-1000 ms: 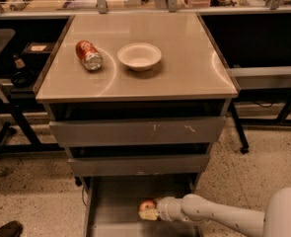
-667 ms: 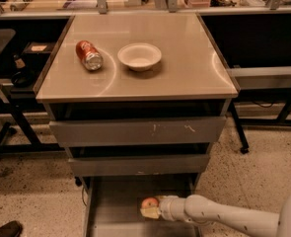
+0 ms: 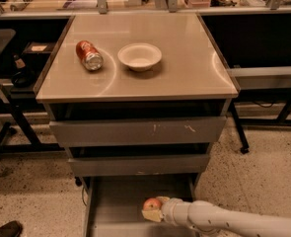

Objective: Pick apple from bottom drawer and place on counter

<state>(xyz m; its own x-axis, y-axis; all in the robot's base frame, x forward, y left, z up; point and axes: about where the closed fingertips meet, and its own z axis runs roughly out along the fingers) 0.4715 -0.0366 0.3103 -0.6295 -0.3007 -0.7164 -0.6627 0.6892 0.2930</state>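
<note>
The apple [image 3: 151, 204], small and red with a yellowish patch, is inside the pulled-out bottom drawer [image 3: 116, 201], at the middle right of its grey tray. My gripper [image 3: 153, 210] reaches in from the lower right on a white arm, and its pale fingers [image 3: 153, 216] close around the apple. The apple looks raised a little over the drawer floor. The counter [image 3: 184, 68] is the glossy beige top of the cabinet, above the drawers.
A red soda can [image 3: 89, 55] lies on its side at the counter's left, and a white bowl [image 3: 139, 56] stands beside it. Two upper drawers [image 3: 140, 131] are partly pulled out over the bottom one. Black tables flank the cabinet on both sides.
The gripper and the apple have shifted slightly right and up inside the bottom drawer. The can and the bowl have not moved.
</note>
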